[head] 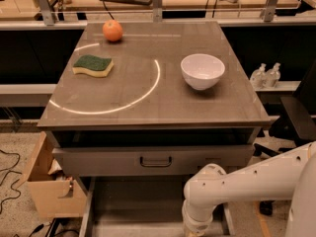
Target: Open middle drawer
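Middle drawer (143, 204) stands out toward camera, long axis left-right; pincer hidden beneath arm (237, 186), grip untellable.

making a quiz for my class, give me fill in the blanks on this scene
1. The bowl is ___.
2. The ___ lies nearest the orange.
3. The gripper is out of view: the arm runs off the picture's ___ edge, over the middle drawer.
Missing: white; sponge; bottom.

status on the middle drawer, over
Pincer out of frame, below the arm at bottom edge. Middle drawer well out, tray showing, front out of frame. Cardboard box close beside its left rail.
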You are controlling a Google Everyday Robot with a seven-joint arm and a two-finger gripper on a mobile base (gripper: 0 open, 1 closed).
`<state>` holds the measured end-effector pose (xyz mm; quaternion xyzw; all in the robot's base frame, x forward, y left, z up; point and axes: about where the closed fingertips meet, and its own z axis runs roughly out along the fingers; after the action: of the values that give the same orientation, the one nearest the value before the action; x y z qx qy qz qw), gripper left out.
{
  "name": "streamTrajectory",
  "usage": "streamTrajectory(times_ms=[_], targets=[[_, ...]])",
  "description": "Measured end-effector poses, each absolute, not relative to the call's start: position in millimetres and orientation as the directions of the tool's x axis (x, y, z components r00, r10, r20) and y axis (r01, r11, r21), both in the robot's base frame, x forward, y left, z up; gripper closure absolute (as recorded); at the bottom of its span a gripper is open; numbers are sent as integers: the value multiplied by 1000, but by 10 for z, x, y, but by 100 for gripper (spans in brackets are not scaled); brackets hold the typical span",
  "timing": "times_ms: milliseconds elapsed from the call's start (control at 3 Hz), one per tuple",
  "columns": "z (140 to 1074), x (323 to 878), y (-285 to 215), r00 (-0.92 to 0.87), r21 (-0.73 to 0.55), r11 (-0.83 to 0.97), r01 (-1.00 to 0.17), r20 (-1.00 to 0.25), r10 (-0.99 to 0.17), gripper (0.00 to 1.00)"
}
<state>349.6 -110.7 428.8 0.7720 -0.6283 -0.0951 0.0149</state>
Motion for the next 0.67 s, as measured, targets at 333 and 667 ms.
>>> streamTrajectory(times_ms=[333, 667], targets=[[4218, 3260, -1064, 184, 198, -213, -957, -155, -971, 100], [4218, 3259, -1063, 184, 199, -213, -957, -155, -971, 100]])
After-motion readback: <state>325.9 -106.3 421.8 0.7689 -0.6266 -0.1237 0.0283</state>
